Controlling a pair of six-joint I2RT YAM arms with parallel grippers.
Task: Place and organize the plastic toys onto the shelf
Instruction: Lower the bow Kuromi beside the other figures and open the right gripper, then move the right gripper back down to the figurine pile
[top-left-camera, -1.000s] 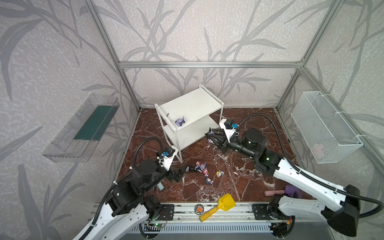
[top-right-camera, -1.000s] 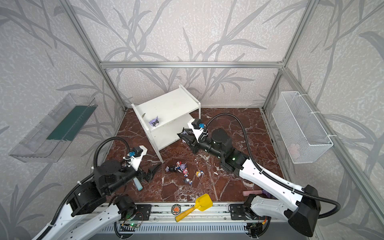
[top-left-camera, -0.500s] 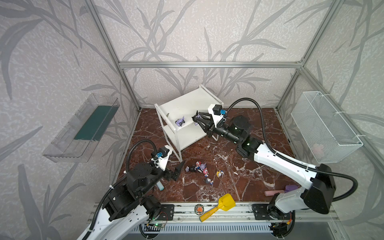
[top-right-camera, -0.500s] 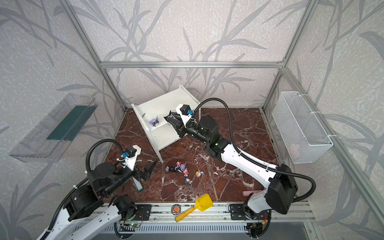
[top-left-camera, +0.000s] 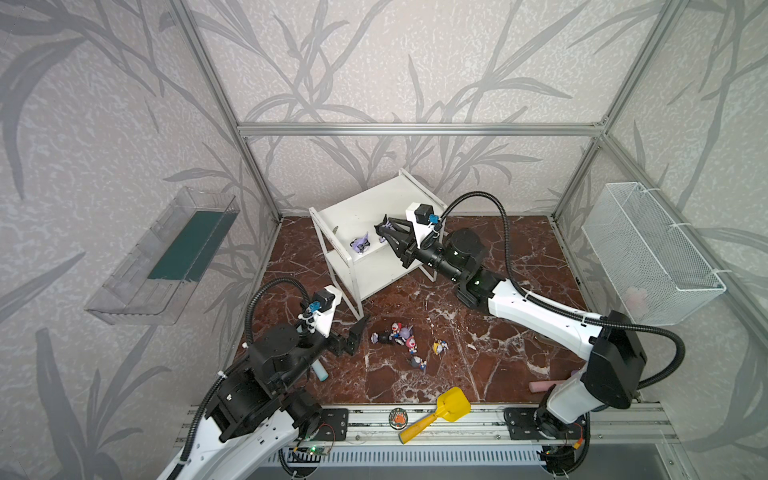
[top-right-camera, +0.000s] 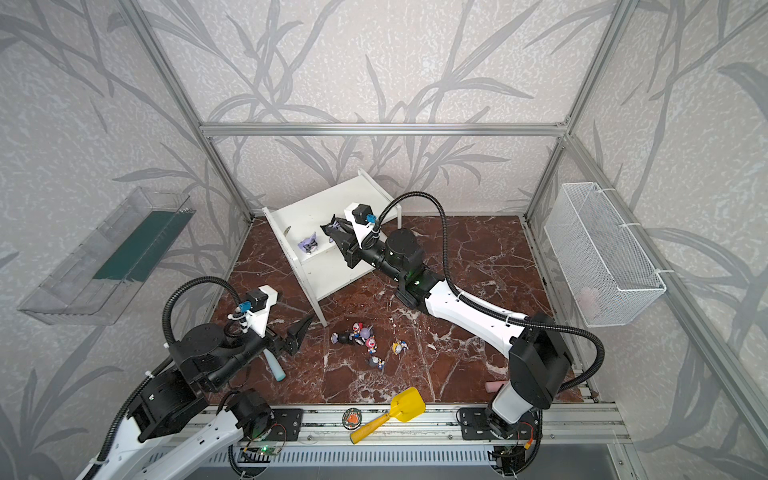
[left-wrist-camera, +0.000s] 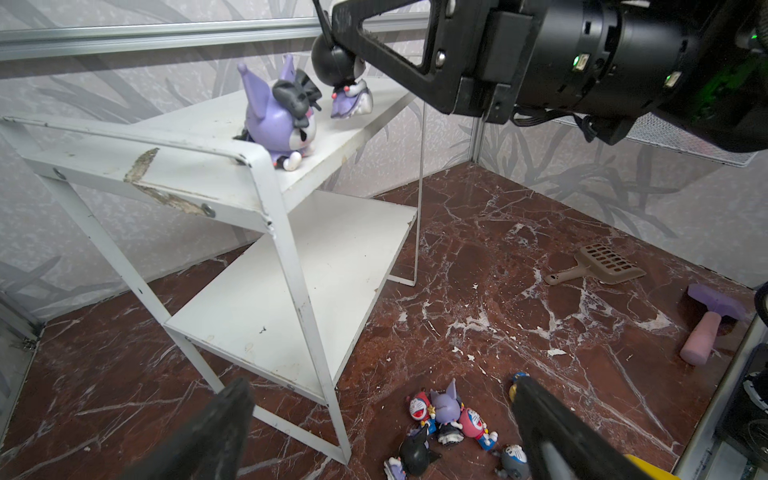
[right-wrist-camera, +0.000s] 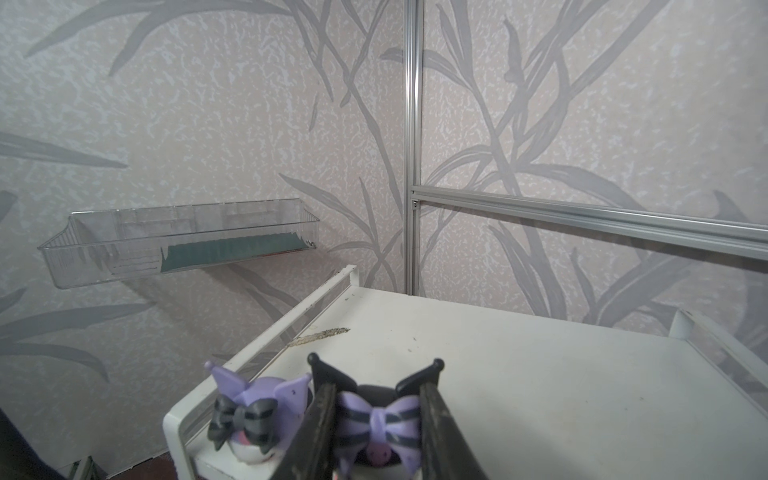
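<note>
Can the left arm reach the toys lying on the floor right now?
Probably yes. The left arm hovers beside the floor toys, jaws open, bare floor between; the right arm is away at the shelf, holding a black-eared toy.

Chipped metal shelf (left-wrist-camera: 291, 282), smooth plastic toy (right-wrist-camera: 376, 424)

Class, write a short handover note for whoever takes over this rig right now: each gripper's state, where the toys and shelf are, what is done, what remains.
Right gripper: shut on a black-headed figurine, at the top board of the shelf, beside the purple figurine standing there.
Left gripper: open, empty, high over the floor near the loose toys.
Done: one toy shelved; a second held at the board, not yet released.
Left: six loose toys lie clustered on the floor; shelve and arrange them.
</note>
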